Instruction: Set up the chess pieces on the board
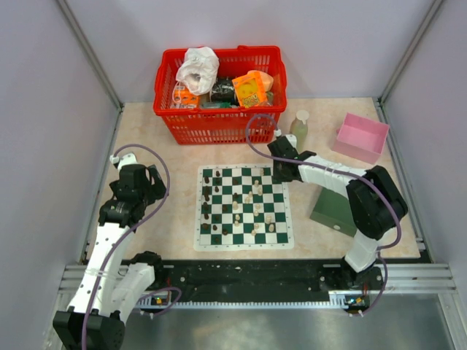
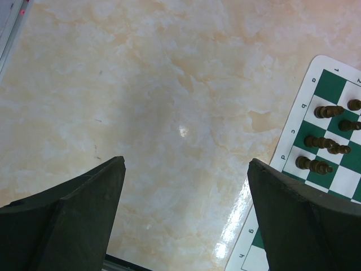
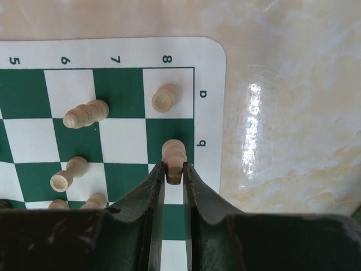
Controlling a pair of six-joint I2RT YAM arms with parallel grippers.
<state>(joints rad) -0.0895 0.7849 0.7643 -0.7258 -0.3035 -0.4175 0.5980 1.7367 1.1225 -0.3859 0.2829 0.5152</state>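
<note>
- Marbled beige desk [image 1: 168, 146] carries the board [image 1: 244, 244]. Dark pieces [image 2: 322, 112] line its 9 o'clock edge in the top view, and cream pieces [image 3: 84, 114] are scattered toward 3 o'clock.
- Right arm is nearer: the right tool [image 3: 174, 172] sits over the board's 1 o'clock corner.
- Left tool [image 2: 186, 164] is spread wide, holds nothing and hangs over bare desk, with the board at its 3 o'clock.
- Right tool is pressed almost together, pinching one cream piece [image 3: 174, 149]. In the wrist view the piece's long axis points to 12 o'clock, over the outermost row of squares.
- Whether that piece rests on the square cannot be told.

Green-and-white checked board [image 1: 244, 244], cream and brown chess pieces [image 3: 163, 99], red basket [image 1: 219, 127]
</note>
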